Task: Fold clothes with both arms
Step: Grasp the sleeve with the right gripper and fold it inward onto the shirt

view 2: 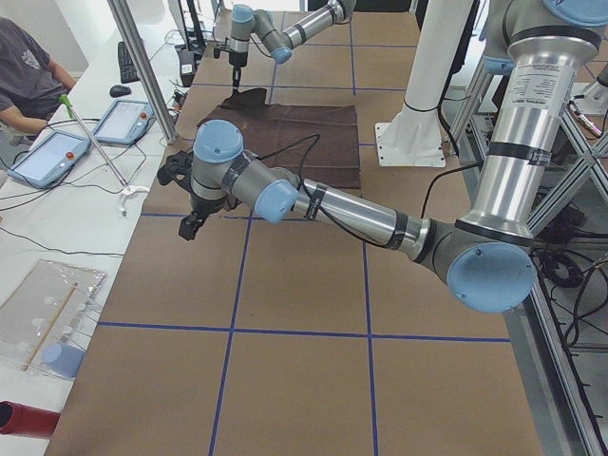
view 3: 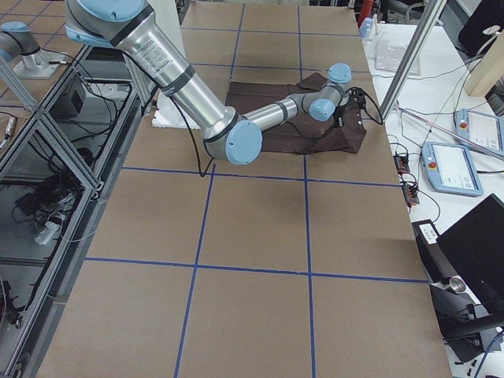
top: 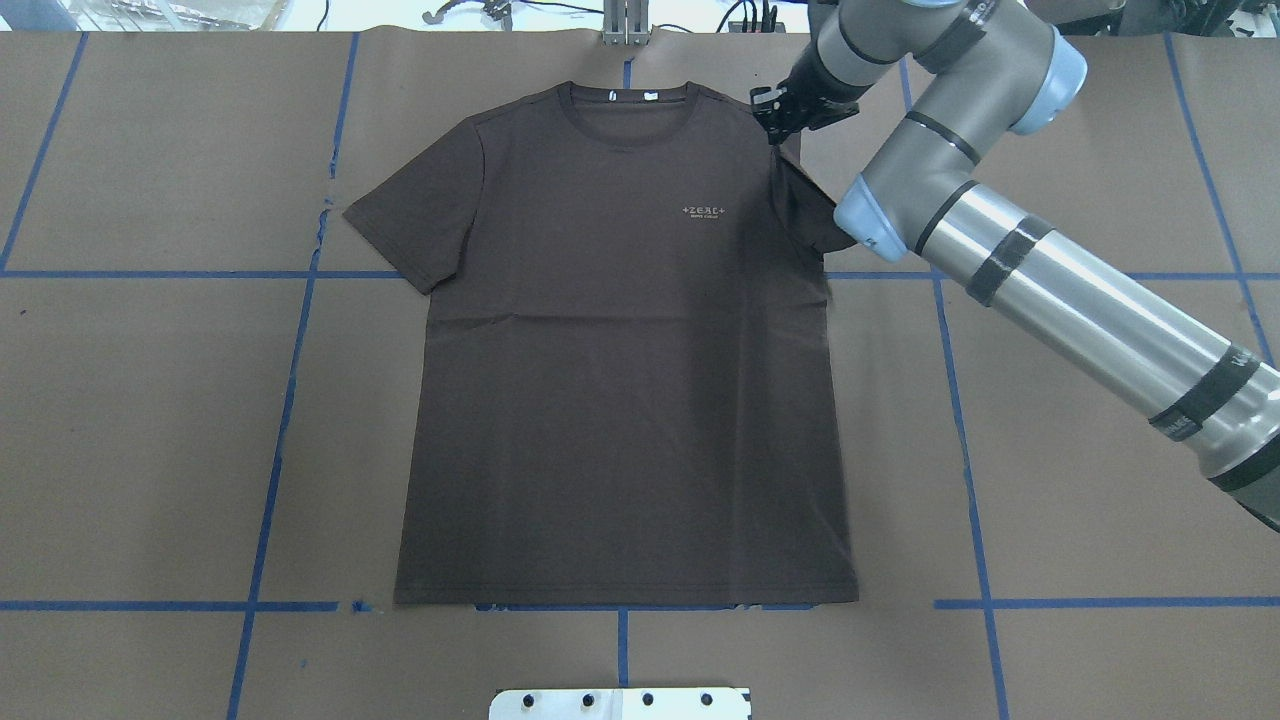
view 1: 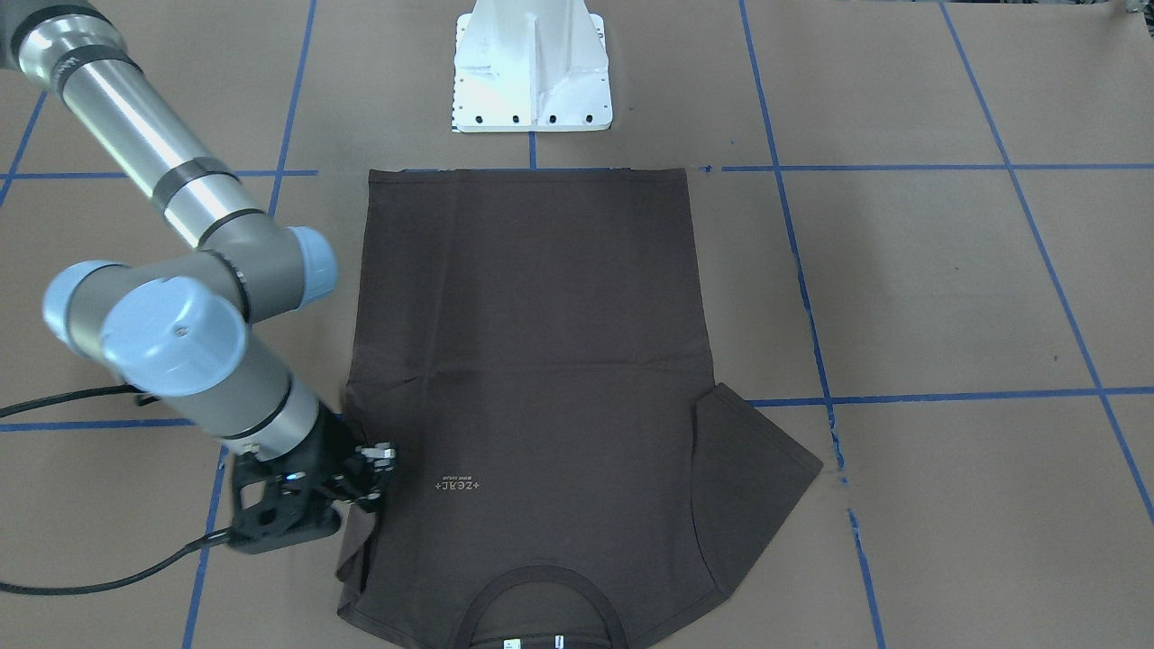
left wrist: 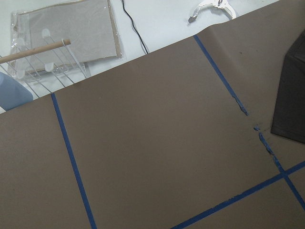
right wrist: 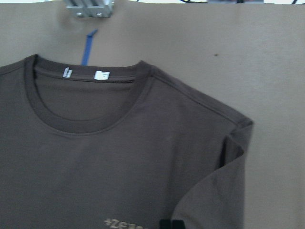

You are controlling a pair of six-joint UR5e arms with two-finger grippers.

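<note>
The T-shirt [top: 620, 380] lies flat, logo up, in the middle of the table [top: 1050, 450], with its collar [top: 630, 100] at 12 o'clock. Its sleeve [top: 805, 205] at 2 o'clock is doubled in over the chest, and the right gripper [right wrist: 171, 224] looks clamped on its hem. That thin pinch could slip, or a long pull could drag the shoulder and rumple the body. The left gripper [view 2: 190, 223] hangs off the 9 o'clock side, and its jaws stand wide open. With nothing pinning that side, the fold may skew.
</note>
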